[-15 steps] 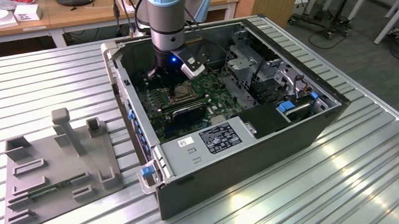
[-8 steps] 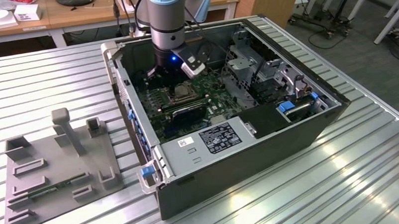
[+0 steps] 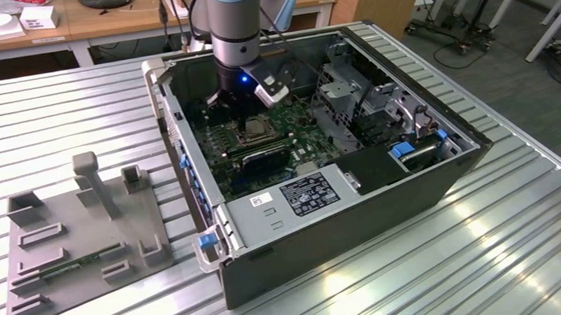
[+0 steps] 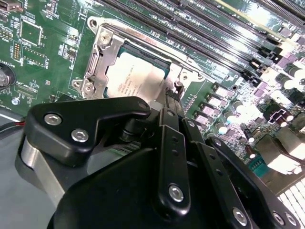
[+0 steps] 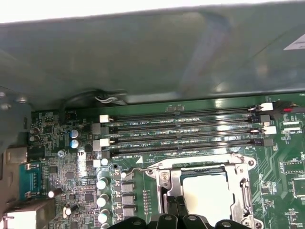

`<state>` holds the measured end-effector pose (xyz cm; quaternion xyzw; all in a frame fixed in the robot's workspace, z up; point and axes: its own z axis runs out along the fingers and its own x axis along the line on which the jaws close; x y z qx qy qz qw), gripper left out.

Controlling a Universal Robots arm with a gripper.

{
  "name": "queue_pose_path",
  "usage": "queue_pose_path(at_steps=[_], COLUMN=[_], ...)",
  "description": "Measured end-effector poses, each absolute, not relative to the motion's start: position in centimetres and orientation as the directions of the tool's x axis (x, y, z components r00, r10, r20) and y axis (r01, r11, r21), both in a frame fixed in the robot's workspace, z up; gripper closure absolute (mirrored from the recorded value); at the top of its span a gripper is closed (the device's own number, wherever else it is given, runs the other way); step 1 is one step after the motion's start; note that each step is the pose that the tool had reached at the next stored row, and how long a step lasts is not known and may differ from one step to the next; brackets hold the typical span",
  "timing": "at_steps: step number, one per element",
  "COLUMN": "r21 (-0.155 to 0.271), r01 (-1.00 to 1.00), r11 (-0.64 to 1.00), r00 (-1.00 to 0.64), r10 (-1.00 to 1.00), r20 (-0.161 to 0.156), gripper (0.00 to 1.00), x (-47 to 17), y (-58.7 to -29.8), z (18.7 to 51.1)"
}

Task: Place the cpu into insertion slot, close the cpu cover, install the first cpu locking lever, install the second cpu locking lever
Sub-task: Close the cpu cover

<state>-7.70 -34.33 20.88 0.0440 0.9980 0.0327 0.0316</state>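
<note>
The cpu is pictured lying flat and face-up in the insertion slot, just above centre in the exterior view, and is framed by the lowered cpu cover. Being square, it has no real long axis, and its edges are lined up with the memory slots. The gripper is poised at the socket's rim with jaws clenched on nothing discernible, and a slip there could scrape the green motherboard or leave the cover unlatched.
</note>
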Motion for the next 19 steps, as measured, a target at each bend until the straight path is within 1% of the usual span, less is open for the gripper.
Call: queue_pose_path(at_steps=[10, 19], r21=[0.068, 0.068], r01=[0.086, 0.086], r11=[0.994, 0.994], r00=[-0.994, -0.994], r10=[0.090, 0.090], r20=[-0.060, -0.060], gripper=[0.89, 0.89], x=[-7.70, -7.51], y=[-34.33, -34.33], z=[21.92, 21.97])
